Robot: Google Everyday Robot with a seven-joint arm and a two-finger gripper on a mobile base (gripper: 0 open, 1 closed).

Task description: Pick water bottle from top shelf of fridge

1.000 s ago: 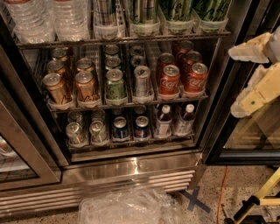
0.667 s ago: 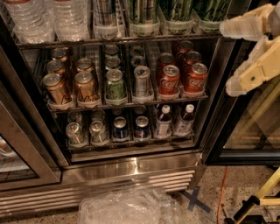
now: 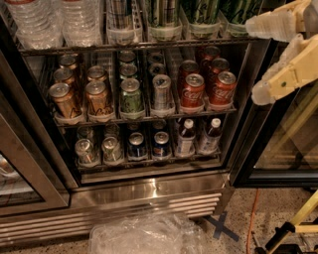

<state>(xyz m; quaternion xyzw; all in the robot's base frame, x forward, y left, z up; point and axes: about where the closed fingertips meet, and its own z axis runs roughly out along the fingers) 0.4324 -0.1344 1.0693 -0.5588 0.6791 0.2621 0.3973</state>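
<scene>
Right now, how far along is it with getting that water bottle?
Done: the fridge looks open. In hand: the claw hangs open and empty at the right end of the top shelf, beside the green-labelled drinks. Left: cross to the water bottles at the shelf's far left, grip one and draw it out.

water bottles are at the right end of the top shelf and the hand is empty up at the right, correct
No: the camera view shows the water bottles at the left end of the top shelf. The hand is open and empty, up at the right.
</scene>
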